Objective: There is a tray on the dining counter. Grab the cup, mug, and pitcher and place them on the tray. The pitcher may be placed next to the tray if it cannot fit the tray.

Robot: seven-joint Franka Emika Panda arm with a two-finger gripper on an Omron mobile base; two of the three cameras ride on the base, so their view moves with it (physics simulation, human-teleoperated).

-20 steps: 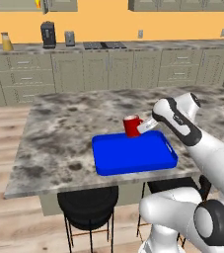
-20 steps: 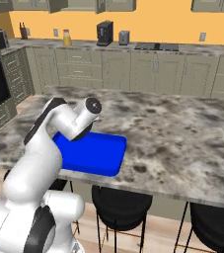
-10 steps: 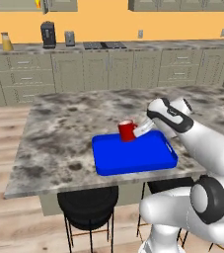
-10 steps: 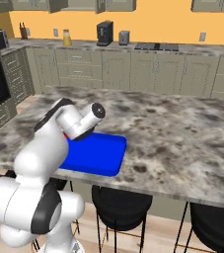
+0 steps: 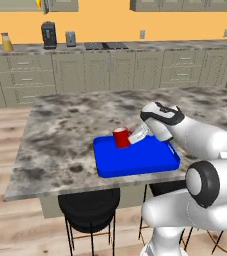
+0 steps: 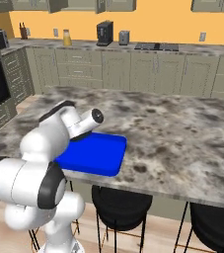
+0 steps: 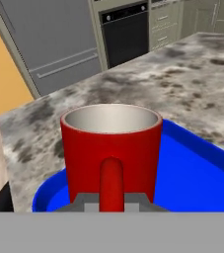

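The red mug [image 5: 120,138] stands upright at the back left part of the bright-blue tray [image 5: 135,162], its handle turned toward the gripper [image 5: 133,137]. In the hand view the mug [image 7: 111,148] sits directly ahead of the gripper [image 7: 111,201], and the vertical handle runs down between the two dark finger tips, which are closed on it. Whether the mug's base rests on the tray floor or hangs just above it cannot be told from these angles.

The mug is solid red outside with a pale grey inside, a straight wall and a plain looped side handle. No brand, label or writing can be read on it, nor on the tray.

The tray [image 7: 202,173] is a flat rectangle with a low raised rim and rounded corners, far wider than the mug. It lies near the front edge of the dining counter [image 5: 60,135], a broad island with a mottled grey-brown stone top. From the right base view the tray [image 6: 103,155] is partly hidden behind the white arm, and the mug is behind the arm as well.

Well apart, on the long back counter [image 5: 25,49] against the orange wall, stands the pitcher [image 5: 6,42] with its orange-yellow liquid, beside a dark coffee machine [image 5: 48,35]. Black bar stools [image 5: 89,205] stand under the island's overhang.
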